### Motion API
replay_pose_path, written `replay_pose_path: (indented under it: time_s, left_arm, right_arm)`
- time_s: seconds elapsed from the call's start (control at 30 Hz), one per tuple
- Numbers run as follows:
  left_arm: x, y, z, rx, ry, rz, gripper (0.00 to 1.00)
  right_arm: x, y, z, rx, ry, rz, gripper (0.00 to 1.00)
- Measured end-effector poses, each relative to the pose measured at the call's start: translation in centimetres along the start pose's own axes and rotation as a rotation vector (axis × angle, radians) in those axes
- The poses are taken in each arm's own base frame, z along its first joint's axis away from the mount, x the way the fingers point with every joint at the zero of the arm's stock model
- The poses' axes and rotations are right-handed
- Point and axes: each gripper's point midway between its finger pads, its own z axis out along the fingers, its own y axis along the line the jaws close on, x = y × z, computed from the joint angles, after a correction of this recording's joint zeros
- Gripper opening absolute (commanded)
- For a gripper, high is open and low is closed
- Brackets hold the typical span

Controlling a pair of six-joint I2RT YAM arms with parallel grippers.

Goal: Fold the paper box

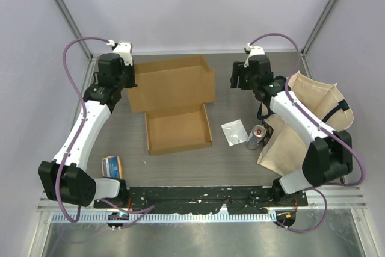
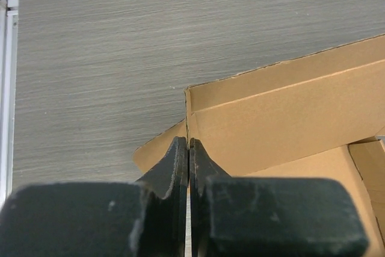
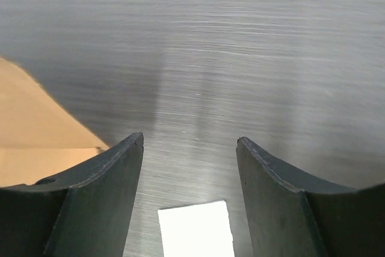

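- Left pincer (image 2: 187, 144) has its jaws pressed together, the tips right at a corner of the paper box (image 2: 283, 118) where a raised wall meets a small side flap. Whether a ply of board is nipped between them I cannot tell.
- Right pincer (image 3: 190, 142) stands with its jaws apart over bare worktop (image 3: 240, 40) and nothing between them. The box's brown edge shows at the left of its wrist view.
- From above, the two flank the box's far panel, one at each end. I judge this a sensible stance for bracing or raising both sides together.
- The box lies mid-worktop and open. A shallow tray (image 1: 179, 129) with its walls up sits nearer the arm bases, and a wide lid panel (image 1: 173, 82) lies beyond it, not yet closed.
- The left pincer is at the lid's left edge. The right one is just beside the right edge, apart from it.
- A cloth tote (image 1: 307, 97), a can (image 1: 257, 138) and a white sachet (image 1: 233, 132) lie to the right, clear of the fold.
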Motion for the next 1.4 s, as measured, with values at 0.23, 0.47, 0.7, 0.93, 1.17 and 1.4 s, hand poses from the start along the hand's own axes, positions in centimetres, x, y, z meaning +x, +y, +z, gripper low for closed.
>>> replay_pose_path:
  time_s: [0.23, 0.47, 0.7, 0.93, 1.17, 1.4]
  left_arm:
    - [-0.3, 1.7, -0.9, -0.058, -0.023, -0.041, 0.0]
    - [-1.0, 2.5, -1.9, -0.083, -0.054, -0.064, 0.0]
    - [-0.7, 3.5, -1.8, -0.1, -0.048, -0.105, 0.0]
    - [-0.4, 3.3, -1.7, -0.083, -0.044, -0.126, 0.0]
    - [-0.5, 3.0, -1.8, -0.063, -0.047, -0.134, 0.0]
    - [-0.5, 3.1, -1.8, -0.063, -0.048, -0.153, 0.0]
  right_arm:
    - [0.2, -1.0, -5.5, 0.173, -0.043, 0.022, 0.69]
    - [10.6, 2.9, -5.4, 0.149, 0.239, -0.104, 0.7]
    - [18.9, 0.7, -4.9, 0.171, 0.459, -0.078, 0.72]
    - [21.8, 0.3, -2.6, 0.176, 0.534, -0.084, 0.73]
    - [21.9, 0.3, -2.0, 0.164, 0.544, -0.123, 0.73]
    - [21.7, 0.7, -0.6, 0.154, 0.537, -0.137, 0.7]
